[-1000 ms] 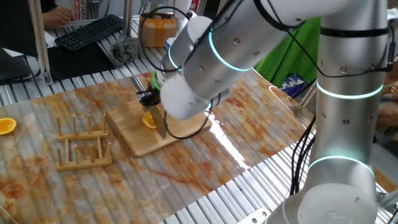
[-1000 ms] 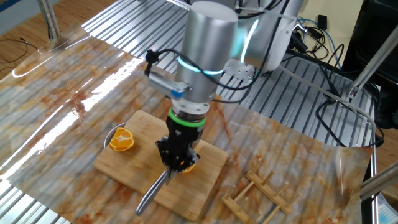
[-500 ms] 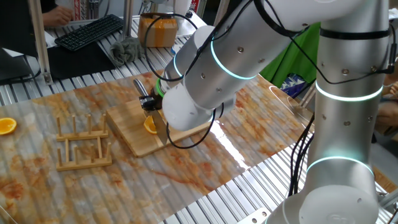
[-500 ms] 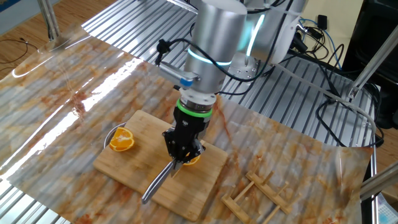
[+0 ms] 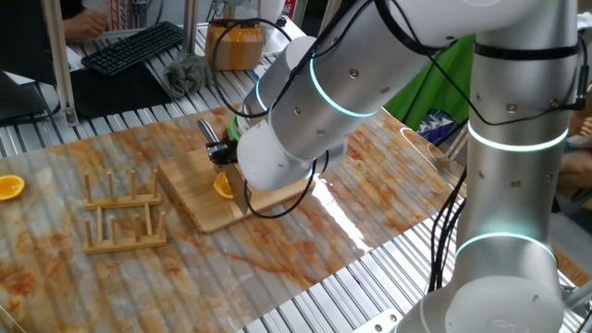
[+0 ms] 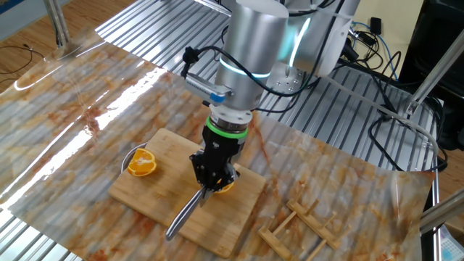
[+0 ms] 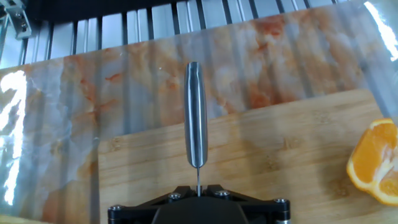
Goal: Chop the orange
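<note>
Stray slice (image 5: 10, 187): lay far left of the one fixed view, alone on the mat, well apart from the work.
Rack (image 5: 124, 211): wooden, left of centre in that view, just beside the board; in the other fixed view it sat at lower right.
Board (image 6: 152, 197): centre of both fixed views; in the hand view it filled the lower right.
Dome half (image 6: 142, 163): sat at the board's left corner in the other fixed view, intact, well clear of the knife; the same or another half showed at the right edge of the hand view, cut face up, I could not tell which.
Gripper (image 6: 212, 179): jaws closed tight on the knife (image 7: 196, 118), pitched steeply down over the board's middle; the blade ran from the jaws toward the lower left of the other fixed view and straight up the frame in the hand view.
Orange (image 6: 223, 188): only a sliver of bright flesh showed, right under the gripper on the board, just right of it in the other fixed view; a patch also peeked out beside the arm (image 5: 305, 111) in the one fixed view.
Cuts: hidden by the hand; number of pieces could not be read.
Progress: knife was in hand and over the fruit, so chopping looked mid-way at best; finished wedges were not to be seen.
Left: likely more strokes, then clearing the knife.
</note>
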`<action>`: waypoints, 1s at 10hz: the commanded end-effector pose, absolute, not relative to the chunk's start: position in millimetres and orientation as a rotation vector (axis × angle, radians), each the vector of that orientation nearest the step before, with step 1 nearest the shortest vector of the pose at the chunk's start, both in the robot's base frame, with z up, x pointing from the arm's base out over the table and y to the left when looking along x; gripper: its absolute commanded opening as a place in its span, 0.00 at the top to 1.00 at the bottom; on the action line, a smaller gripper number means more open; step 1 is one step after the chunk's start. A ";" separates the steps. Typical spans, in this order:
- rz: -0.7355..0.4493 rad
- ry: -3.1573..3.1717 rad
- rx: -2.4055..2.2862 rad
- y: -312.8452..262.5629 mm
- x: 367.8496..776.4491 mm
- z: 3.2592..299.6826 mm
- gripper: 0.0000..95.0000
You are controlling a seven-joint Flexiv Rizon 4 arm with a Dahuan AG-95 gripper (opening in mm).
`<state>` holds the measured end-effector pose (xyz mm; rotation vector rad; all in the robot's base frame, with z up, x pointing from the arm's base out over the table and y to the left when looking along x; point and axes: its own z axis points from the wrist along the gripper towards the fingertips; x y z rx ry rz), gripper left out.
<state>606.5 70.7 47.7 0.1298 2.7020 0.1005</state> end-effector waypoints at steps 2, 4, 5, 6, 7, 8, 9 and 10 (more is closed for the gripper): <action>0.097 2.700 0.130 70.1 618.4 43.6 1.00; 0.098 2.688 0.138 73.1 613.1 42.6 1.00; 0.096 2.680 0.138 73.3 611.7 40.8 1.00; 0.100 2.679 0.142 74.5 606.8 36.6 1.00; 0.103 2.672 0.153 75.9 602.4 33.5 1.00; 0.103 2.661 0.157 76.3 600.9 32.5 1.00; 0.102 2.657 0.157 76.1 601.0 32.5 1.00; 0.107 2.655 0.159 76.1 600.9 32.1 1.00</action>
